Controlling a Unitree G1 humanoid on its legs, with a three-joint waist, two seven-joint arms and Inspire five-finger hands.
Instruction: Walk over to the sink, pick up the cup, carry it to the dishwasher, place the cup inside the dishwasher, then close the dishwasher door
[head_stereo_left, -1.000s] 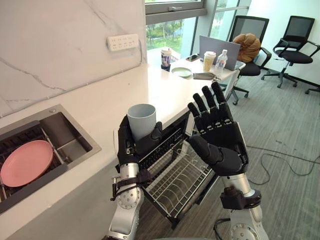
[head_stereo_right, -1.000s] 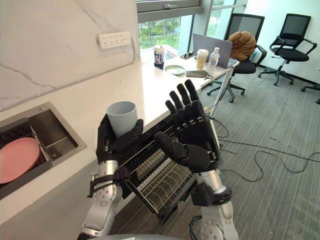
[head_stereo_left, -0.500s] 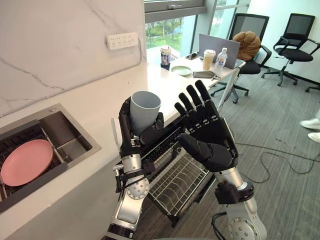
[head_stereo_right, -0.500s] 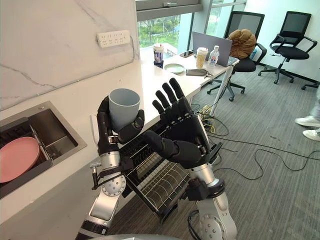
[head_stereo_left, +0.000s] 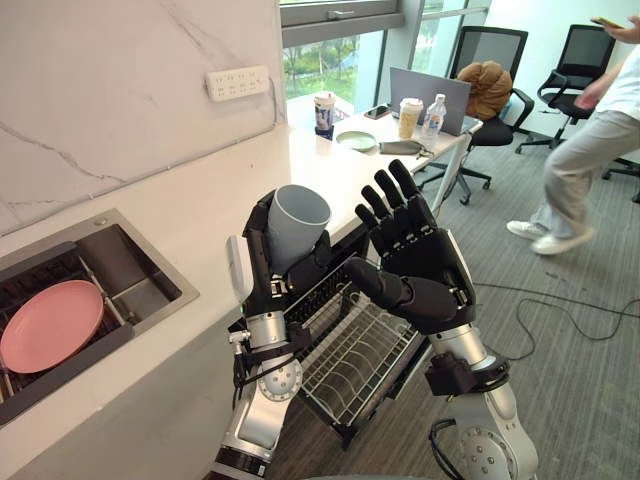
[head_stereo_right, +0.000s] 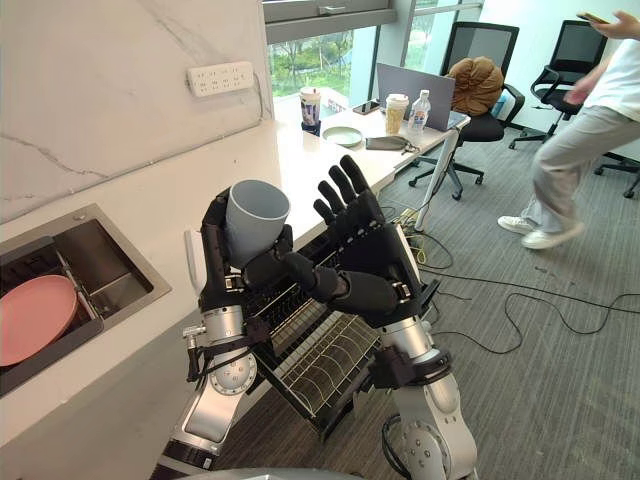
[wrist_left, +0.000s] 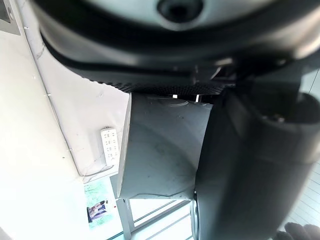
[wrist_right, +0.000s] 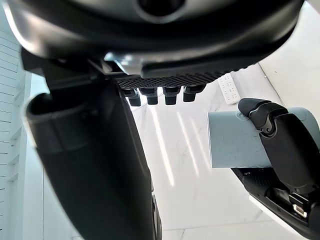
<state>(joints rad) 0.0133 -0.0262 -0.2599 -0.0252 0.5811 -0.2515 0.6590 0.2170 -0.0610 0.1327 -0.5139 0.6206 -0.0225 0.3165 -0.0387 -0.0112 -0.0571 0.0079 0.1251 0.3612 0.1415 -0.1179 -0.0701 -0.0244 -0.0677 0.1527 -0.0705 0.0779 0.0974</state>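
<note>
Above the pulled-out dishwasher rack (head_stereo_left: 358, 366), the left hand (head_stereo_left: 257, 275) curls its fingers round the tilted grey cup (head_stereo_left: 295, 225). Just beside it, the right hand (head_stereo_left: 425, 268) shows straight, spread fingers. The countertop (head_stereo_left: 200, 220) edge runs to the left, and a person (head_stereo_left: 585, 150) is mid-stride on open carpet (head_stereo_left: 580, 330) to the right.

cup (head_stereo_left: 292, 228) base: hidden in left hand (head_stereo_left: 264, 278) | person (head_stereo_left: 583, 158): cut off
</note>
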